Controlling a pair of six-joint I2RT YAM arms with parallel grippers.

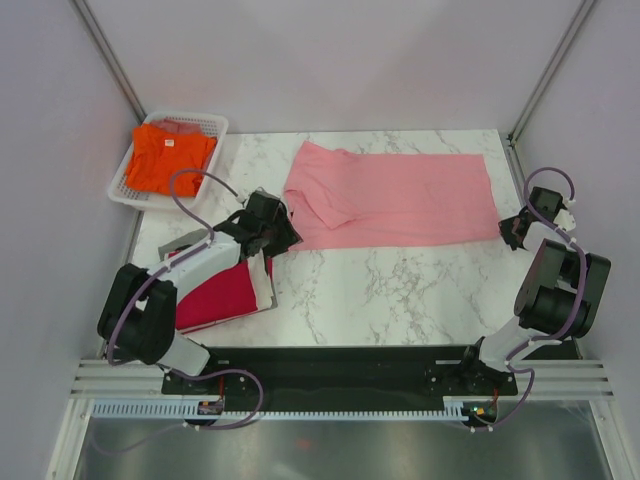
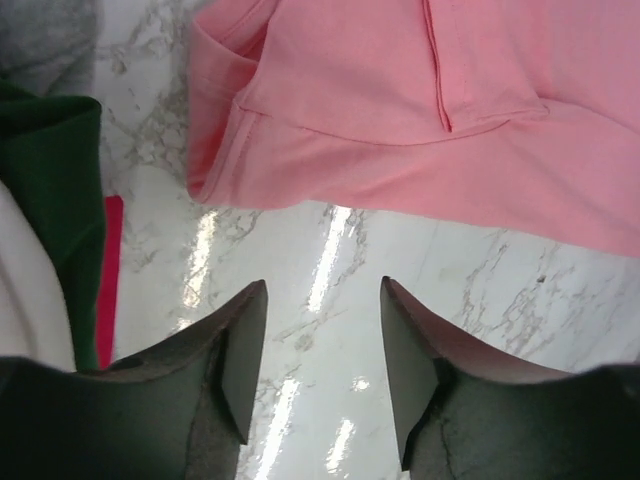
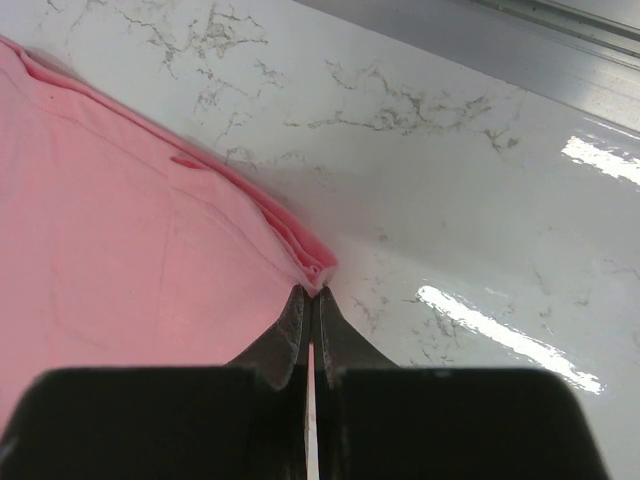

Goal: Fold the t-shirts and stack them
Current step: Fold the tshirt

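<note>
The light pink t-shirt [image 1: 400, 200] is lying flat as a long folded band across the far counter [image 1: 400, 290], with the left fingers [image 2: 235, 350] standing apart beside its collar end and the right fingers [image 3: 290, 340] pressing together at its opposite corner.

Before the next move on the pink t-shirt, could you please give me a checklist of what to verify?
1. Left gripper open and empty, above bare table: ok.
2. Right gripper shut at the pink t-shirt corner; actual pinch on cloth: cannot tell.
3. Pink t-shirt smooth: rumpled folds at its left end, not ok.
4. Red t-shirt stack free of the left arm: arm overhangs it, not ok.
5. Orange t-shirt out of the way in the basket: ok.
</note>
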